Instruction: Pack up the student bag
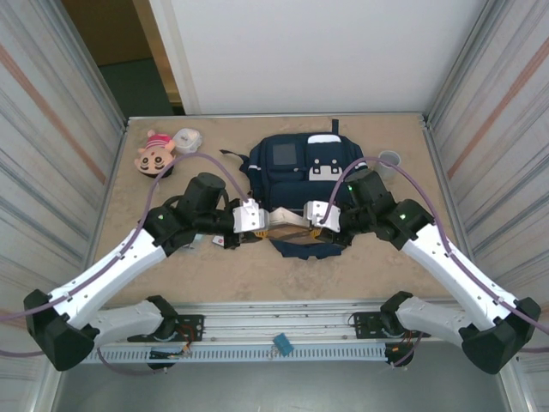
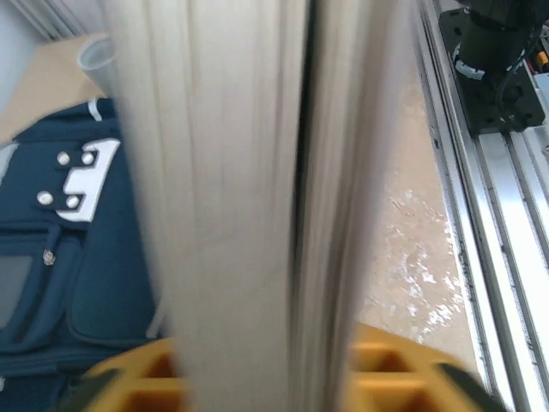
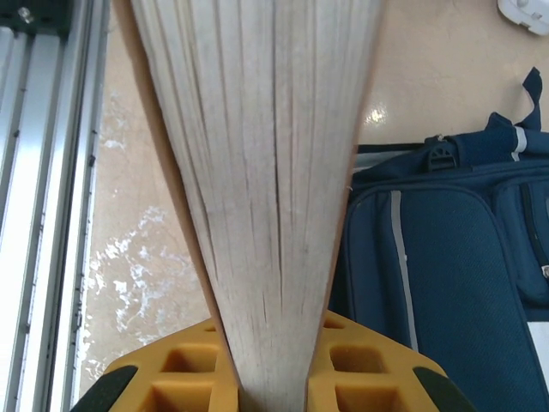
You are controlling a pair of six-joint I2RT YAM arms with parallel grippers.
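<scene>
The student bag (image 1: 296,163) is a navy backpack lying flat in the middle of the table, with a grey patch and white buckle tabs on top. It also appears in the left wrist view (image 2: 51,257) and the right wrist view (image 3: 463,257). A book (image 1: 287,221) hangs over the bag's near end between both grippers. My left gripper (image 1: 269,221) grips its left end; the page edges (image 2: 232,215) are blurred and fill the gap between the yellow fingers (image 2: 129,382). My right gripper (image 1: 305,221) is shut on the other end, pinching the fanned pages (image 3: 266,172) tightly between its fingers (image 3: 369,369).
A doll (image 1: 154,153) and a white round item (image 1: 189,137) lie at the far left. A clear cup (image 1: 389,159) stands right of the bag. A small red-and-white item (image 1: 221,242) lies under the left arm. The metal rail (image 1: 274,318) runs along the near edge.
</scene>
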